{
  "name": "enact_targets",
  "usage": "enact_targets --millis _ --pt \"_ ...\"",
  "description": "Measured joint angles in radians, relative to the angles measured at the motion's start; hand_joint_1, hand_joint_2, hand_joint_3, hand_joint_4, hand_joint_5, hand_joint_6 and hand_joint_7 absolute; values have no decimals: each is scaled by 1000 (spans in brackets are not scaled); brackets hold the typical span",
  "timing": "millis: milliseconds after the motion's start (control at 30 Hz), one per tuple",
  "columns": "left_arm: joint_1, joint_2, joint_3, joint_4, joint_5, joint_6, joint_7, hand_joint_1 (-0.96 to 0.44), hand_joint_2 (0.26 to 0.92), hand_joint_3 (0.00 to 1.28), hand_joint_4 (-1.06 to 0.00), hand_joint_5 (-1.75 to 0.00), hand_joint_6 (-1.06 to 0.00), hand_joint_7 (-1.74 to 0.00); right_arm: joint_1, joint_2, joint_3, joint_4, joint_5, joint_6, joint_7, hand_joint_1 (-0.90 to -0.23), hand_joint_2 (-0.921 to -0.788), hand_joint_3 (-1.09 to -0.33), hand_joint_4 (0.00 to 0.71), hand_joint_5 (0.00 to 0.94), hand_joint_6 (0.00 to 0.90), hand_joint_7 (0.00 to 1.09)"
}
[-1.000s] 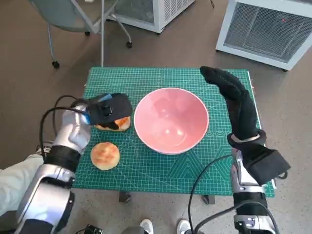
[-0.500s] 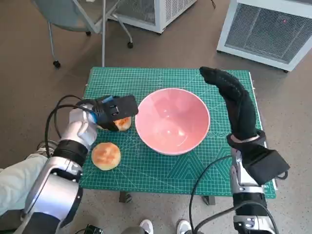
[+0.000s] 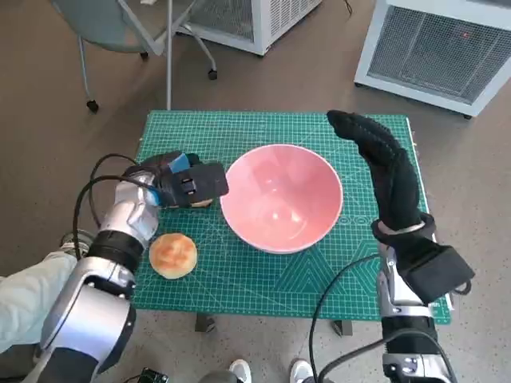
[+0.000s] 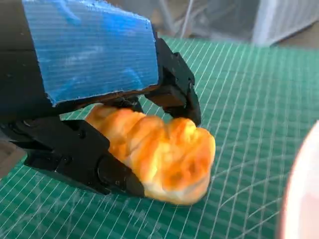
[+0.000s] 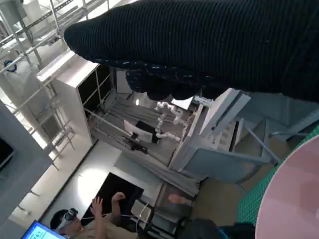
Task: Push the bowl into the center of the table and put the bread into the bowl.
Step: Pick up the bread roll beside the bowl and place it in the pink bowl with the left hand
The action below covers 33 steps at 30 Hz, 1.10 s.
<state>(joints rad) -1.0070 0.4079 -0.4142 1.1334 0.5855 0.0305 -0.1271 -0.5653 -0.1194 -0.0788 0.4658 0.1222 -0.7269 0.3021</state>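
Bread roll (image 4: 159,158) sits clamped in the left hand (image 3: 182,183), at nine o'clock from the pink bowl (image 3: 281,196); right hand (image 3: 382,159) is raised, fingers slightly curved, holding nothing.

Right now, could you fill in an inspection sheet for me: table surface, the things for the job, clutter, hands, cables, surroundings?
Surface: green gridded cutting mat covers the small table.
Job's things: large pink bowl near the mat's middle, nothing in it; golden twisted bread roll in the left hand; round toasted bun lying on the mat.
Clutter: nothing seen.
Hands: blue-taped left hand grips the roll; black-gloved right hand is raised well above the table, holding nothing.
Cables: black cables loop off both forearms.
Surroundings: white cabinets, wheeled chair, person in right wrist view.
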Motion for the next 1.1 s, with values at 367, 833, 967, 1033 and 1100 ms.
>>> enact_targets --millis 367,833,967,1033,1100 --pt "93 93 90 -341 -26 -42 19 2 903 32 -758 -1128 -714 -1039 1 2 1 0 -2 -1 -2 -724 -921 -797 200 2 -1 551" --pt "283 139 229 -864 -80 -22 -19 2 903 15 -782 -1152 -740 -957 1 2 0 0 -1 -1 -2 -713 -921 -799 200 2 -1 550" --pt "330 134 243 -1005 -84 -15 -31 2 904 14 -784 -1158 -742 -945 6 2 0 -1 0 -1 -2 -712 -921 -800 200 2 -1 550" --pt "346 127 243 -1059 -86 -16 -38 2 904 14 -782 -1170 -745 -932 9 2 0 0 0 -1 -2 -711 -921 -800 200 2 -1 550" --pt "359 117 241 -1100 -88 -22 -41 2 904 15 -778 -1187 -750 -913 11 4 0 0 0 -1 -2 -711 -921 -800 200 2 -1 550"
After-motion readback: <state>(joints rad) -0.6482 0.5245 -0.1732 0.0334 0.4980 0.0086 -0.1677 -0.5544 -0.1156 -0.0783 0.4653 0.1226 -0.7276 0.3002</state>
